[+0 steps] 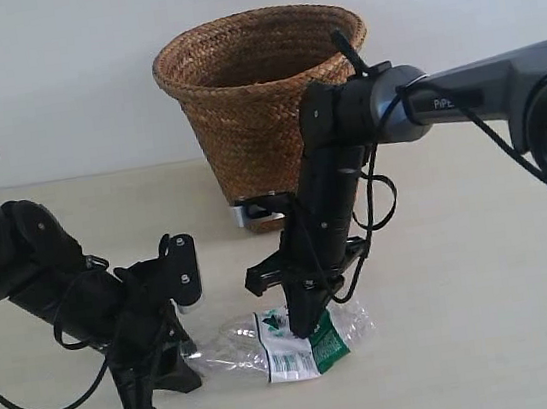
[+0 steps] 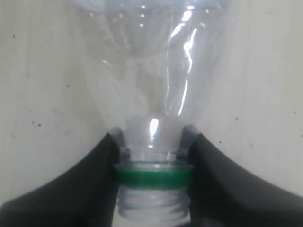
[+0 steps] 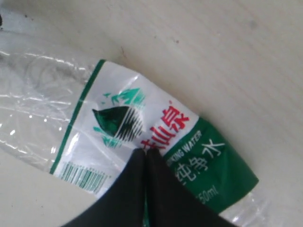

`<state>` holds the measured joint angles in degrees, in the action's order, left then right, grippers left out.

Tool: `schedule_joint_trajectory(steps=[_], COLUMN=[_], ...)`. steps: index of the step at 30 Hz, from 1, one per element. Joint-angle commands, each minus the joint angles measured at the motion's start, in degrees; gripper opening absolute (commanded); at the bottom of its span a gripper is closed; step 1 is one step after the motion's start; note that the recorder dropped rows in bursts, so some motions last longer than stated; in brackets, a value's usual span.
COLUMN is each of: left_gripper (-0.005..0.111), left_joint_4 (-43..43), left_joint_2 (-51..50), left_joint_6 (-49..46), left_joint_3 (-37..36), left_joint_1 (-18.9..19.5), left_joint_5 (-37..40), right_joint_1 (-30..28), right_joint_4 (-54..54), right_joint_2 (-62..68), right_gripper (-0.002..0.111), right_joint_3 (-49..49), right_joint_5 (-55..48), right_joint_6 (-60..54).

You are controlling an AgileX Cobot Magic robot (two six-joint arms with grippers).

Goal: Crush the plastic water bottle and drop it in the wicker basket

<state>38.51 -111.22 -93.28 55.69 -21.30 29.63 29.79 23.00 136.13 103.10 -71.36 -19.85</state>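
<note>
**Item 1. Left gripper** (image 1: pixel 174 364), black, two-fingered, lower left of the exterior frame. It is angled down to the pale beige tabletop (image 1: pixel 486 287). In the left wrist view the left gripper (image 2: pixel 152 137) is clamped on the bottle's neck, one finger on each side, just above a green collar ring (image 2: pixel 152 174).

**Item 2. Plastic water bottle** (image 1: pixel 355 323), small, clear, lying on its side at lower centre of the exterior frame.
- The neck points left and the base points right.
- The body is flattened and creased, and the walls are crinkled in the right wrist view (image 3: pixel 33 94).
- A white-and-green label (image 3: pixel 118 118) wraps the middle. It carries a green drop emblem, red characters and a barcode.
- The shoulder tapers to a threaded neck in the left wrist view (image 2: pixel 151 71).

**Item 3. Right gripper** (image 1: pixel 303 330), black, coming down steeply from the upper right. Its jaws are drawn together with nothing between them. In the right wrist view the right gripper (image 3: pixel 145 153) has its tips meeting on the label.

**Item 4. Wicker basket** (image 1: pixel 243 128), brown, woven and tapered, with a braided round rim. It stands upright at upper centre, behind the bottle and apart from it.
</note>
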Motion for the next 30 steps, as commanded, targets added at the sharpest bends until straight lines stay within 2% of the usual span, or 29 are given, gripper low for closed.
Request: schedule_joint_trajectory(steps=[1,6,13,20,23,26,30], left_gripper=[0.004,0.004,0.004,0.004,0.004,0.004,0.004], left_joint_4=[-0.2,-0.2,-0.2,-0.2,0.1,1.3,1.7], left_joint_2=[-0.6,-0.3,1.3,4.2,7.3,13.0,19.3], left_joint_6=[1.0,1.4,1.6,1.6,1.6,1.4,1.6], left_joint_3=[-0.3,-0.3,-0.3,-0.3,-0.3,0.4,4.8], left_joint_1=[0.0,0.0,0.0,0.0,0.0,0.0,0.0], left_joint_5=[0.8,0.7,0.6,2.0,4.2,7.3,13.4], right_joint_1=[0.0,0.0,0.0,-2.5,-7.5,-16.6,-23.7], right_joint_4=[-8.3,-3.9,-3.1,-6.9,-11.0,-11.4,-11.2], right_joint_2=[4.1,-2.6,-14.7,-29.4,-36.6,-42.8,-43.9], right_gripper=[0.000,0.000,0.000,0.000,0.000,0.000,0.000], right_joint_3=[0.4,1.0,0.6,-10.0,-15.0,-19.8,-24.0], right_joint_5=[1.4,1.4,1.4,1.4,1.4,1.4,1.4], right_joint_6=[1.8,-0.1,-0.3,-3.1,-3.1,-3.2,-3.6])
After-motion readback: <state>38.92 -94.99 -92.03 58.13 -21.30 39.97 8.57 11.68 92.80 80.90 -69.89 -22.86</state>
